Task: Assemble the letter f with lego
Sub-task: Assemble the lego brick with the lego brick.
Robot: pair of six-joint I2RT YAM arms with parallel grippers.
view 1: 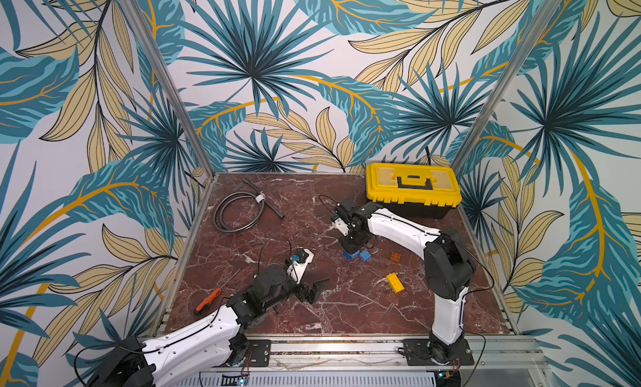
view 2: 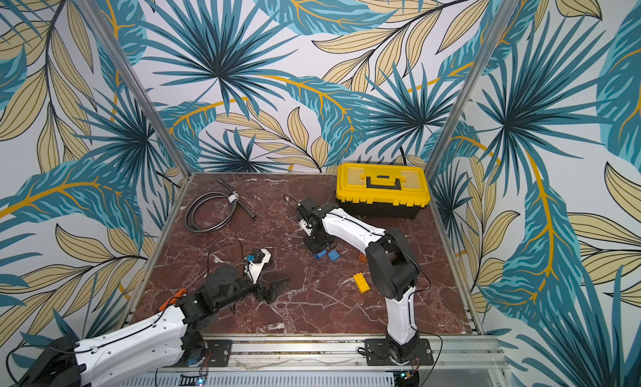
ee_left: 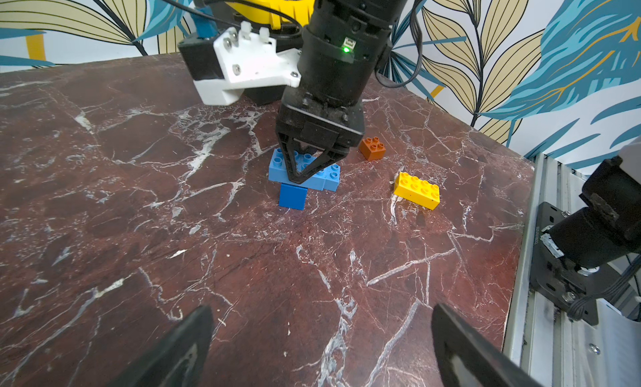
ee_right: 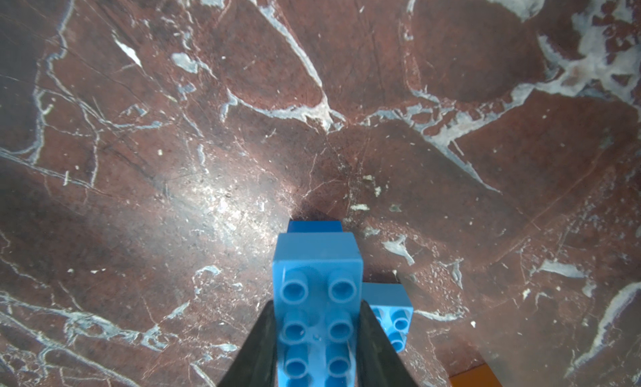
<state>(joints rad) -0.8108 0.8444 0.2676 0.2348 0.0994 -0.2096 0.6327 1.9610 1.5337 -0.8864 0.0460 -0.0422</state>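
Five lego bricks were on the red marble table (view 1: 277,316), and the letter f was not built yet. I counted one long blue brick (ee_right: 317,298), one dark blue square brick (ee_left: 293,196), one light blue square brick (ee_left: 332,180), one small orange brick (ee_left: 372,148) and one long yellow brick (ee_left: 416,189).

The right gripper (ee_left: 298,179) pointed straight down and squeezed the long blue brick between its jaws. The jaws pressed on the two long sides, so the brick's long way ran across the line of the squeeze. One end of the long brick lay on top of the dark blue square. I could not tell if it was pushed all the way on. The light blue square was just beside them on the table. The orange and yellow bricks lay apart, on the side of the right arm's base.

The left gripper (view 1: 316,291) had its jaws wide apart and held nothing. It was well away from the bricks, so the right arm was the near one.

There was also one yellow toolbox (view 1: 412,187), one coil of hose (view 1: 239,212) and one screwdriver (view 1: 208,300).
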